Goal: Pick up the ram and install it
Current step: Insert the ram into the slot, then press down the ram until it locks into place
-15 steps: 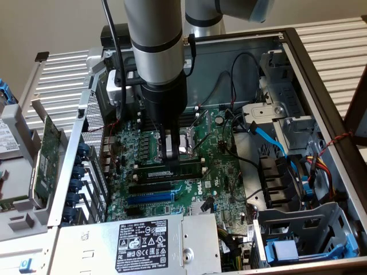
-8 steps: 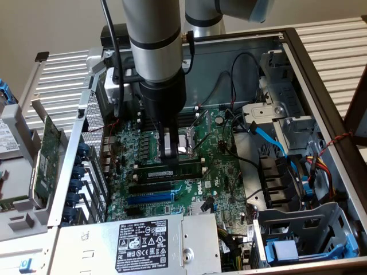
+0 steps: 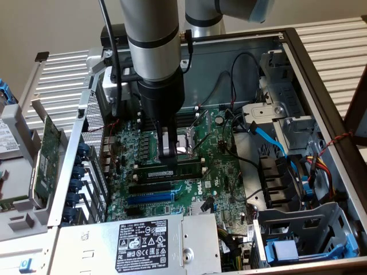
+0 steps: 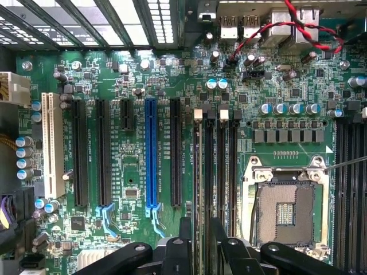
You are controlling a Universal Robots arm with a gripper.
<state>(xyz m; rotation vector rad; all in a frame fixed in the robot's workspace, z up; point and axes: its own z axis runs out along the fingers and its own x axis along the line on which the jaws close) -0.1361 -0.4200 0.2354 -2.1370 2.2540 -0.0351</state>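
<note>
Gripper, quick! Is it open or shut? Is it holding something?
Gripper: cannot be told whether open or closed, or whether it holds anything; it is right above the ram.

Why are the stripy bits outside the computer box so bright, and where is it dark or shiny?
In the exterior view, light falls on the white ribbed surface around the open computer case, so it glares pale, while the grey robot arm darkens the green motherboard beneath it. In the wrist view, the slotted metal grille is washed out white, the silver processor socket frame glints, and the black gripper looks dark.
</note>
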